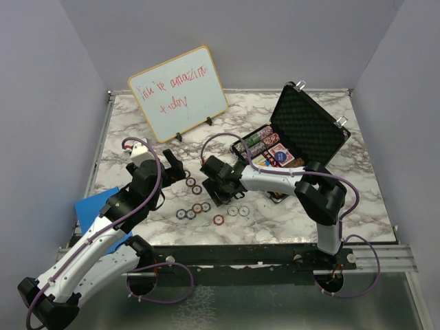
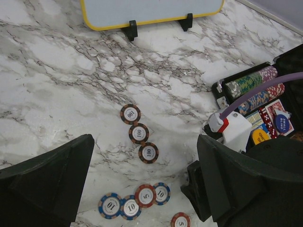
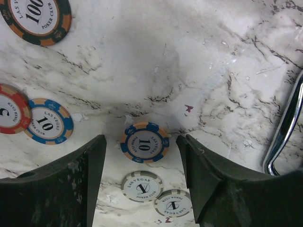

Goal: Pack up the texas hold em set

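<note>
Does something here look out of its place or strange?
Yes: loose poker chips lie scattered flat on the marble table, outside the open briefcase, where the other chips stand in rows. Nothing looks damaged.

Bright even light, soft shadows, sharp focus

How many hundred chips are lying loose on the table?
3 hundred chips, in one diagonal row: far, middle, near. Others may be hidden in the case.
</note>
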Robot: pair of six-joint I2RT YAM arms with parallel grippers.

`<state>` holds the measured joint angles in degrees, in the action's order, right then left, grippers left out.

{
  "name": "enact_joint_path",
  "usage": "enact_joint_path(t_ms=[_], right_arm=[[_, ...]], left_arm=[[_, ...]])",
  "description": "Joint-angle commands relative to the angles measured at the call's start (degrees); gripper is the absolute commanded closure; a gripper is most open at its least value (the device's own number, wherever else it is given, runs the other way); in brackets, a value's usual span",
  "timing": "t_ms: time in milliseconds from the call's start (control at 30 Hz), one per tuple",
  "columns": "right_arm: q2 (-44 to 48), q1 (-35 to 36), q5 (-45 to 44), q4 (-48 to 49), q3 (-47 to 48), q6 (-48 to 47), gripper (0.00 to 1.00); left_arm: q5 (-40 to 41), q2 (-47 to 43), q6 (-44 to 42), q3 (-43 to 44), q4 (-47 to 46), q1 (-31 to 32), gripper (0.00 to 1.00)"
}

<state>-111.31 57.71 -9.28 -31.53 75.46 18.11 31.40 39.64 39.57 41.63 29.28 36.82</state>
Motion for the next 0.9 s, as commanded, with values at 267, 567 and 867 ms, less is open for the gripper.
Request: enact_joint_path(t_ms=[267, 567, 867], right_arm=[[2.2, 0.3, 1.0, -1.7, -1.8, -1.4, 0.29], [-1.7, 0.4, 5.5, -0.7, -2.1, -1.5, 0.31], [-7.0, 0.4, 1.7, -0.6, 0.3, 0.5, 0.37]], left_arm=[[-0.7, 0.3, 0.5, -1.0, -0.5, -0.2, 0.01], [-0.6, 0.5, 0.4, -1.2, -0.7, -0.2, 0.01], [-0.7, 0.6, 0.4, -1.4, -1.0, -0.2, 0.01]])
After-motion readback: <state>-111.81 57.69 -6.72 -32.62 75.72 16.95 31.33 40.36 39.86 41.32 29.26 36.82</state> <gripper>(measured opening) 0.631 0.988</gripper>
